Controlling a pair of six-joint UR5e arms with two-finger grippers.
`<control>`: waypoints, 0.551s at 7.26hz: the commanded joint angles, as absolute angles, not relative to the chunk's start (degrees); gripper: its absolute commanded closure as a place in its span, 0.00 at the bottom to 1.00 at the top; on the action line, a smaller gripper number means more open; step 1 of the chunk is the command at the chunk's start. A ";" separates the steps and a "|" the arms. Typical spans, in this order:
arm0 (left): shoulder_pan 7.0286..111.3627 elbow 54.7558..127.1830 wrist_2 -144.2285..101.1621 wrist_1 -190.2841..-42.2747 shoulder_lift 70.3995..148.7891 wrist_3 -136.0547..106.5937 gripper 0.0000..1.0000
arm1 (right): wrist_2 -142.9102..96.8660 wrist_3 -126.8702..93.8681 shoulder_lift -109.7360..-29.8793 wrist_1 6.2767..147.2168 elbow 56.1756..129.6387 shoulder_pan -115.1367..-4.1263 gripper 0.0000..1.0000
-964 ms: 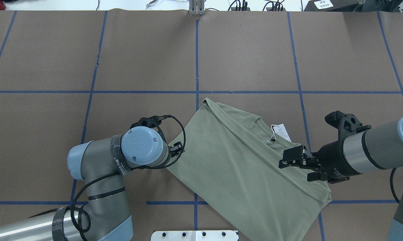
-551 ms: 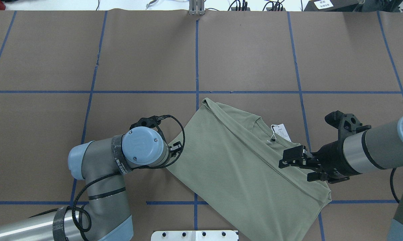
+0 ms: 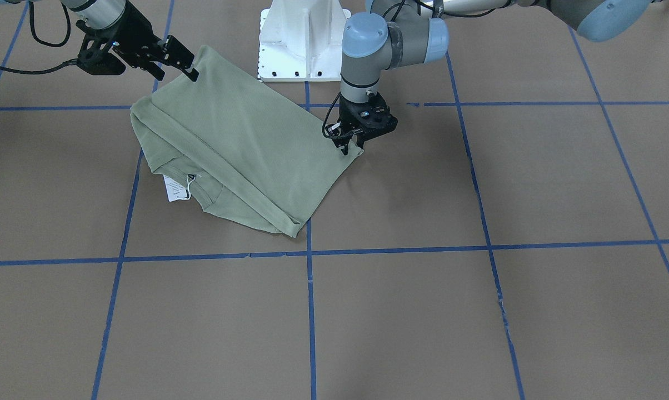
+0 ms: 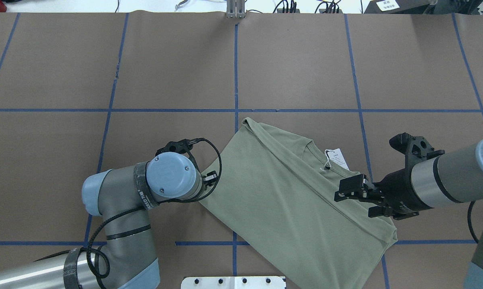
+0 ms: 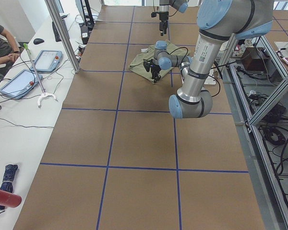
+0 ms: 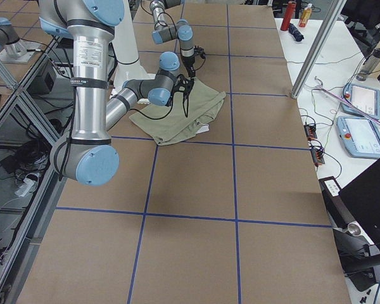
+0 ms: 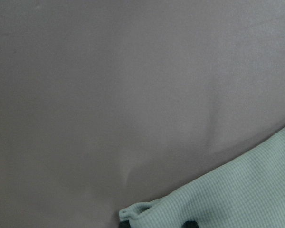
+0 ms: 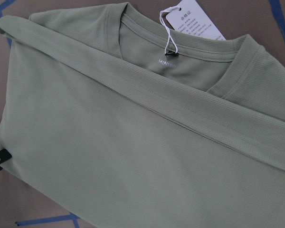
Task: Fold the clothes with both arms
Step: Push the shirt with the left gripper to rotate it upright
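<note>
Working a half-folded shirt (image 4: 289,200) w/ both arms, one at each end.

Shirt is lying slantwise on the table (image 4: 305,60), just in front of the white pedestal (image 3: 304,39). One long edge is sitting doubled over, w/ collar (image 8: 133,21) and paper tag (image 4: 337,158) showing on the right arm's side. Left gripper (image 3: 354,145) is pointing straight down at the shirt's corner on its side; can't tell if the fingers are pinching cloth or just touching it. Right gripper (image 4: 356,196) is hovering over the opposite end, jaws apart, holding nothing. Knit is looking light, soft & limp, so prob. sagging and dragging once lifted. Best hold is looking like corners/hem, thru both layers, w/ both ends rising together. Tag string is risking a snag.
</note>
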State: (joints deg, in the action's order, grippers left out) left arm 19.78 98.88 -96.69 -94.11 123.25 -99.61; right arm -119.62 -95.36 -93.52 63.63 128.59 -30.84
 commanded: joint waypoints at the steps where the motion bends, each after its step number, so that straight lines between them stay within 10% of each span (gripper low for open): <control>1: 19.78 98.96 -96.77 -94.04 123.31 -99.58 1.00 | -119.62 -95.36 -93.52 63.63 128.58 -30.94 0.00; 4: 24.23 99.41 -96.85 -93.78 124.01 -99.58 1.00 | -119.62 -95.36 -93.52 63.63 128.41 -31.64 0.00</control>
